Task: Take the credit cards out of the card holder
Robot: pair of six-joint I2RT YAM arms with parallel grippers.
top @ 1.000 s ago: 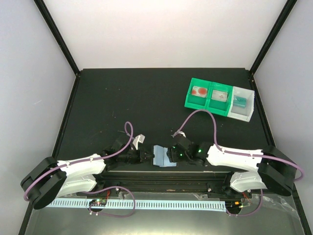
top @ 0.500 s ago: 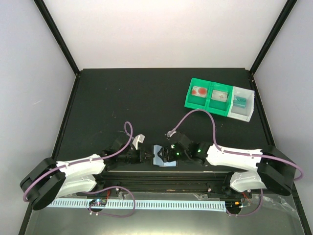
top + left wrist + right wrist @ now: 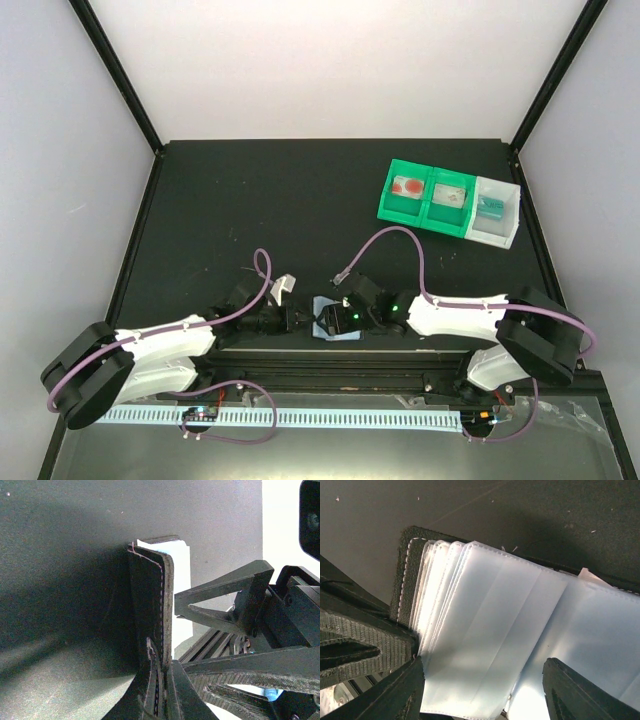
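The black card holder lies open near the table's front edge, its pale clear sleeves fanned out. My left gripper is shut on the holder's black cover, which stands edge-on. Directly above the sleeves my right gripper stands open, one finger at each side and nothing between them. In the top view the right gripper meets the left gripper over the holder. A teal credit card lies in the tray's white compartment. Whether a card sits inside the sleeves I cannot tell.
A green-and-white three-compartment tray stands at the back right, with reddish and whitish items in its green sections. A black rail and a pale slotted strip run along the near edge. Purple cables loop over both arms.
My right arm has moved left, bringing its open gripper over the holder's sleeves. The left gripper has stayed put, still clamped on the cover.
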